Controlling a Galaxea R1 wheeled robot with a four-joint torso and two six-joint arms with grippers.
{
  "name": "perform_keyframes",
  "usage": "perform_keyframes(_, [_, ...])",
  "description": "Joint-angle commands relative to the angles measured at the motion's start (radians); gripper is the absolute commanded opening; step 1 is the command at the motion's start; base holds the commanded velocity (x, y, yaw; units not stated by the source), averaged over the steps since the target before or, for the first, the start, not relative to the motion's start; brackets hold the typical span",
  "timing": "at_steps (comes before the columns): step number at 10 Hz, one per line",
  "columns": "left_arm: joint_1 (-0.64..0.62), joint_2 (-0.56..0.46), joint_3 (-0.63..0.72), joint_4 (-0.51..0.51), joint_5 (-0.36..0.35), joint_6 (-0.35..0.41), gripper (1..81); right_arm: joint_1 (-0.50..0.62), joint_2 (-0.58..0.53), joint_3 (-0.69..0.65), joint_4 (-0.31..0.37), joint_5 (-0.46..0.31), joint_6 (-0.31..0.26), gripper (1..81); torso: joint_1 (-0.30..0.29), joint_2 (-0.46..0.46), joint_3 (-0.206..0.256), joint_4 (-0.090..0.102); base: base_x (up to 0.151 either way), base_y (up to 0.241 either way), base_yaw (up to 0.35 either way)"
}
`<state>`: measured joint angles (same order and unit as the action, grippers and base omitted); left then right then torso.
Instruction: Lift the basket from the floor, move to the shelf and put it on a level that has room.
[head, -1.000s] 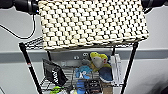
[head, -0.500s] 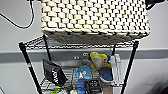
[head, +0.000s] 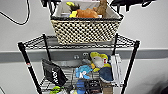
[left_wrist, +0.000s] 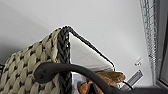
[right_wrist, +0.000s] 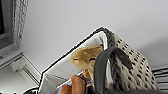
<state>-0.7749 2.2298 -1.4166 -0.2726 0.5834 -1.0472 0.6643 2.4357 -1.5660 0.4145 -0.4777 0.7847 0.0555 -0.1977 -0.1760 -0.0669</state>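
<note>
The basket (head: 86, 31), cream-and-dark woven with a pale lining, is tipped toward the camera over the shelf's (head: 27, 60) top wire level (head: 37, 42), its base at or just above the grid. Orange-brown plush (head: 86, 13) and yellow-green plush (head: 71, 5) lie inside. My left gripper (head: 48, 3) is at the basket's left end and my right gripper (head: 125, 3) at its right end. In the left wrist view a dark handle (left_wrist: 75, 68) stands raised beside the basket corner (left_wrist: 30, 62). The right wrist view shows the other handle (right_wrist: 102, 67) raised against the weave (right_wrist: 130, 65).
The tier below holds a yellow-and-blue plush (head: 100, 62), a black bag (head: 53, 72), a white box (head: 116, 70) and other small items. A pale wall with a grey band (head: 155, 53) stands right behind the rack. A black cable (head: 15, 17) hangs at upper left.
The basket has moved away from the camera and down toward the top tier; its open inside with the plush toys now shows. The rack has stayed put in the picture.
</note>
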Motion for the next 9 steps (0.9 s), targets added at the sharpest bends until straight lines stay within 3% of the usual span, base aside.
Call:
perform_keyframes(1, [-0.09, 0.051, -0.055, 0.026, -0.056, 0.041, 1.0, 0.134, 0.031, -0.055, 0.01, 0.051, -0.005, 1.0, 0.0, 0.0, 0.0, 0.0, 0.0, 0.0, 0.0])
perform_keyframes(9, [0.053, 0.166, -0.263, 0.026, -0.021, 0.128, 1.0, -0.012, 0.074, -0.17, 0.009, 0.053, -0.074, 1.0, 0.001, 0.001, -0.001, 0.0, 0.0, 0.0, 0.0])
